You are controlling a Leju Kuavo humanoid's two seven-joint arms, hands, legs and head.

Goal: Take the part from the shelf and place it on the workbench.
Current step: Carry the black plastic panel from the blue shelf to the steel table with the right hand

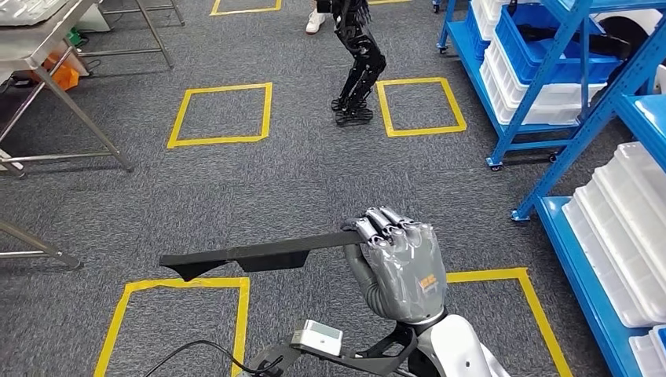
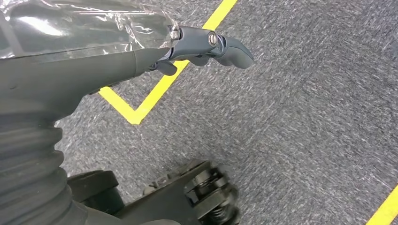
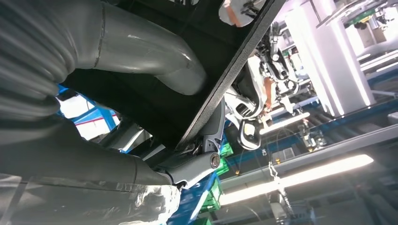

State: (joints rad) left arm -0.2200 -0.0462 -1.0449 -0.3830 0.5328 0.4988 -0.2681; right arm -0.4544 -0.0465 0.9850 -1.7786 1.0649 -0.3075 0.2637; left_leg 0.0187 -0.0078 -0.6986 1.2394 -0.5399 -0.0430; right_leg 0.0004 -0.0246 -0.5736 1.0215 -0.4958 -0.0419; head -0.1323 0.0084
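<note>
The head camera sits high on the robot and looks forward and down over the grey carpet (image 1: 259, 181). The left wrist camera hangs close above that same carpet (image 2: 300, 117), facing down. The right wrist camera sits tight behind the right hand (image 3: 141, 51), tipped upward toward ceiling lights (image 3: 305, 173).

- The floor (image 1: 259, 181) is a grey carpet with a fine texture.
- Yellow tape squares (image 1: 222, 115) are marked on the carpet in several places.
- Blue metal shelves (image 1: 585, 94) stand at the right, with white trays (image 1: 620, 251) and a blue bin (image 1: 542, 47).
- A metal table (image 1: 55, 71) with thin legs stands at the far left.
- Long ceiling lights (image 3: 300, 173) shine bright in the right wrist view.
</note>
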